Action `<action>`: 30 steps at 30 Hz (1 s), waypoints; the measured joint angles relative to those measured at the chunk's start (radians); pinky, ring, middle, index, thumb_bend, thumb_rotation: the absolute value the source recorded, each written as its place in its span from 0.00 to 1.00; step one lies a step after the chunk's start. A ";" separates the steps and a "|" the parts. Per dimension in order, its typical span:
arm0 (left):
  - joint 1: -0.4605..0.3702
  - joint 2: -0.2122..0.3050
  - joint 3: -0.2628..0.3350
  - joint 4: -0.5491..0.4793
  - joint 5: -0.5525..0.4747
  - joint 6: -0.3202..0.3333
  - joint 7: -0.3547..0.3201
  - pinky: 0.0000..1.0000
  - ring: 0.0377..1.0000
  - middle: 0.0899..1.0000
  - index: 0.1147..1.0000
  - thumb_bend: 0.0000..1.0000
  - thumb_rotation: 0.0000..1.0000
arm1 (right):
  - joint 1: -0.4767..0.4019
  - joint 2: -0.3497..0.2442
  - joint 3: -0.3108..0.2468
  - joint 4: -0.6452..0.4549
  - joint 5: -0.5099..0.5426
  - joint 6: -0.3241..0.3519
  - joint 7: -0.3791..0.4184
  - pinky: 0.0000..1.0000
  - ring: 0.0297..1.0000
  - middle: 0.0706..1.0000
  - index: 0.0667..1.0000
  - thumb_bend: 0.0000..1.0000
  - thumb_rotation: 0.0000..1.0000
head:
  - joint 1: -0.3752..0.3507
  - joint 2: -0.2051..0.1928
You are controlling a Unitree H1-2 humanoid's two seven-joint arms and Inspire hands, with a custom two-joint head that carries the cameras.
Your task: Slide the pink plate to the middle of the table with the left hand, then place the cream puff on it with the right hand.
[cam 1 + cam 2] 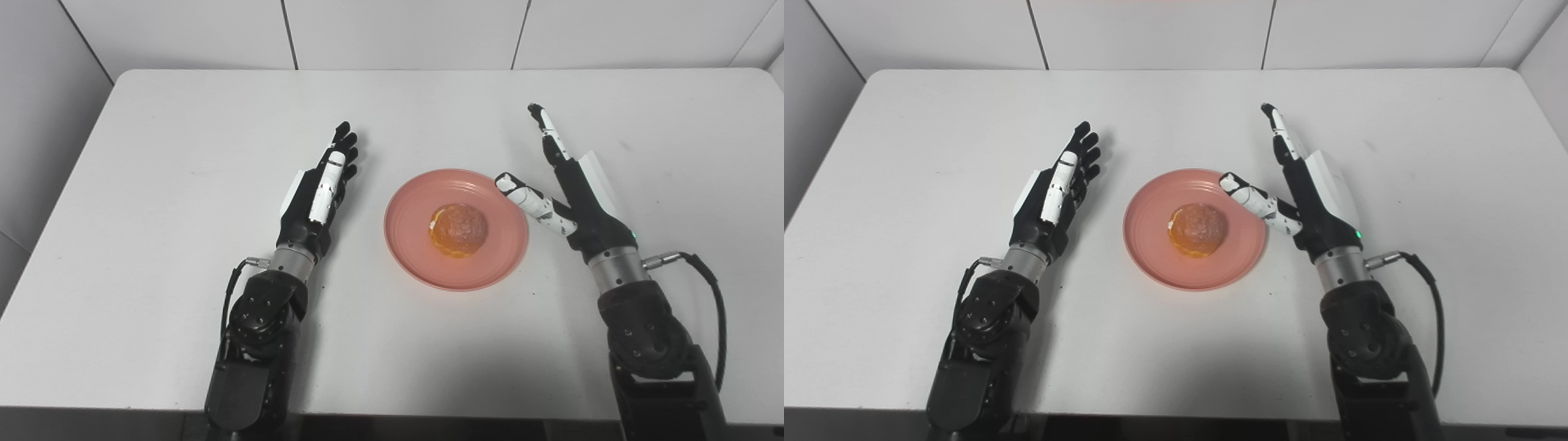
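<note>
Cream puff (458,229) sits at the centre of the pink plate (416,257), mid-counter (184,153). Left robot hand (318,190) lies left of the plate, right robot hand (566,184) just right of it; both are empty with fingers spread.

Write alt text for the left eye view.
A cream puff sits in the middle of a pink plate on a white table. An open robot hand rests on each side: the left robot hand apart from the plate, the right robot hand with its thumb over the plate's rim.
</note>
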 measured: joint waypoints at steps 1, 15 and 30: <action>0.014 0.007 -0.001 -0.005 0.012 -0.008 0.000 1.00 1.00 1.00 1.00 0.49 1.00 | 0.018 0.012 -0.006 0.002 0.020 -0.011 -0.014 0.97 1.00 1.00 1.00 0.64 1.00 | 0.000 0.000; 0.183 0.038 -0.008 -0.015 0.110 -0.201 0.009 1.00 1.00 1.00 1.00 0.44 1.00 | 0.113 0.082 0.001 0.080 0.168 -0.086 -0.090 1.00 1.00 1.00 1.00 0.39 1.00 | -0.023 0.012; 0.192 0.032 -0.018 0.029 0.141 -0.281 0.019 1.00 1.00 1.00 1.00 0.46 1.00 | 0.128 0.080 0.038 0.125 0.163 -0.085 -0.097 1.00 1.00 1.00 1.00 0.22 1.00 | -0.058 0.021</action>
